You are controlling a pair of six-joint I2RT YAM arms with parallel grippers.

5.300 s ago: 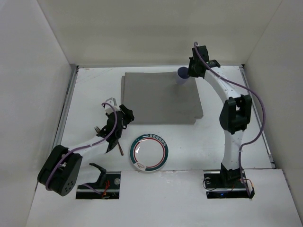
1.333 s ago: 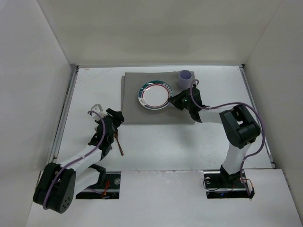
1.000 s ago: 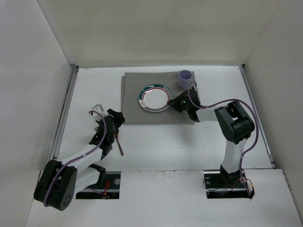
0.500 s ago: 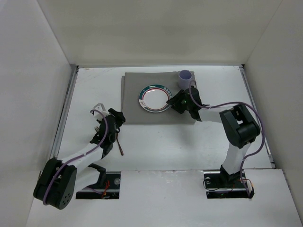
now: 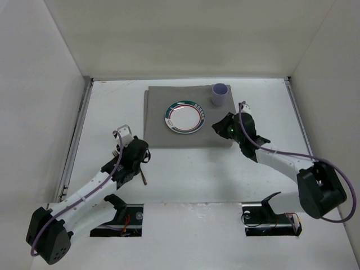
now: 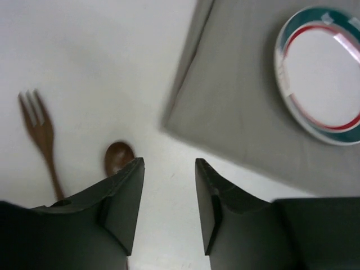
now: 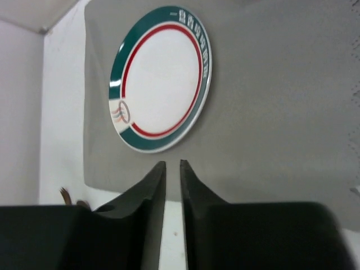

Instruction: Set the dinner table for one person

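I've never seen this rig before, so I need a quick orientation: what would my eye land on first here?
The plate with its green and red rim stands out, lying on the grey mat toward the far side of the white table. A purple cup stands at the mat's far right corner. Off the mat's near left corner lie a wooden fork and spoon, by the open left pincer.

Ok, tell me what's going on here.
A two-armed robot is setting the table. The plate lies on the grey mat, the cup at its far corner. The right gripper hovers by the mat's near edge, jaws slightly apart, empty. The left gripper, open and empty, hangs near the fork and spoon.
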